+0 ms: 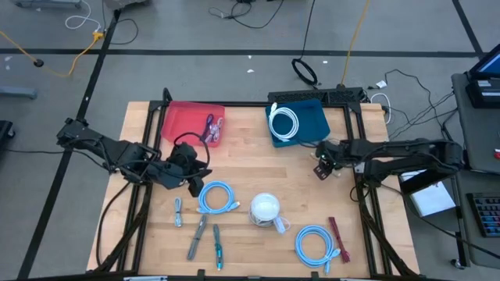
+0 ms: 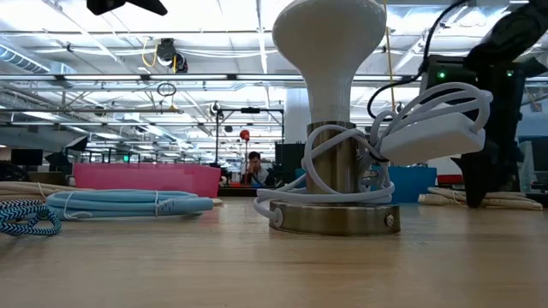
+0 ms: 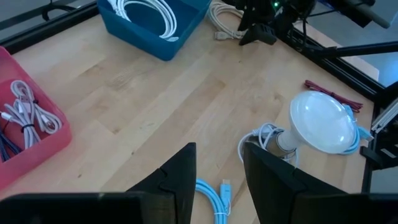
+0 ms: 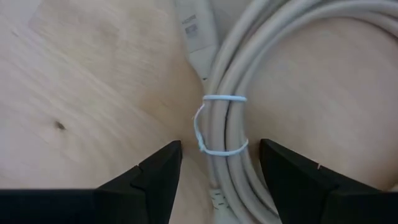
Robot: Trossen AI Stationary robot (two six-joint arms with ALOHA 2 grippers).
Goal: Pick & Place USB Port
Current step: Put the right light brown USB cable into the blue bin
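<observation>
The wooden bench (image 1: pixel 258 176) holds a red bin (image 1: pixel 187 122), a blue bin (image 1: pixel 308 125), a lamp (image 1: pixel 264 209) and coiled cables. The right pincer (image 1: pixel 324 165) is down low over a grey cable (image 4: pixel 233 112) near the blue bin. Its fingers are open, one on each side of the coil. I think this is the grabbing step. Next it should squeeze, then lift. The left pincer (image 1: pixel 176 176) waits, open, near the red bin.

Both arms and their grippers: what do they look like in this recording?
The left arm and right arm are dark, jointed links with black cabling along them. The left gripper and right gripper each end in two black, wedge-shaped fingers. A small green light glows on the right arm's wrist.
</observation>
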